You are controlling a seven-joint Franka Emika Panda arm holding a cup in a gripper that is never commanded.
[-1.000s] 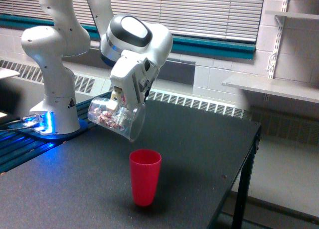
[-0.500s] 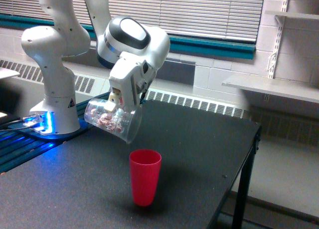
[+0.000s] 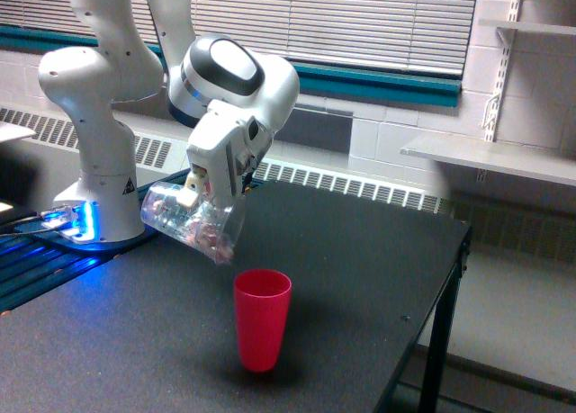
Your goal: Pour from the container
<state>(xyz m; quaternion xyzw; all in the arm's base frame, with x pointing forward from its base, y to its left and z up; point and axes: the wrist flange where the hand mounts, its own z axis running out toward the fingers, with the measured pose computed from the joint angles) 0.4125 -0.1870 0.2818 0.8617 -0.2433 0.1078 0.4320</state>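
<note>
Clear plastic cup [image 3: 191,222] sits in the robot's jaws, tipped steeply w/ its wide mouth aimed down & toward the exterior view's right. Only 1 view here, the exterior one.

Jaws [image 3: 209,190] pinch the clear cup across its wall near the upper side; 1 pale fingertip [image 3: 188,197] shows pressed on the plastic. Pinkish-white bits [image 3: 209,238] lie inside, bunched toward the low mouth end; can't tell if any are leaving the rim. Cup hangs in the air above the bench [image 3: 360,278], not touching it.

Red cup [image 3: 262,318] stands upright on the dark bench, mouth open upward, below & a bit to the exterior view's right of the clear cup's mouth. The 2 cups are near each other but apart.

White arm [image 3: 236,76] bends down from upper left; its round wrist housing w/ a dark panel sits just above the jaws. Arm's base [image 3: 101,184] stands at the exterior view's left, w/ blue light glowing at its foot.

Background: window blinds [image 3: 360,17] across the top, a teal strip under them, a white radiator grille along the wall behind the bench, & a pale shelf [image 3: 490,157] at the exterior view's right. Bench's right edge & 1 black leg [image 3: 438,354] show at lower right.
</note>
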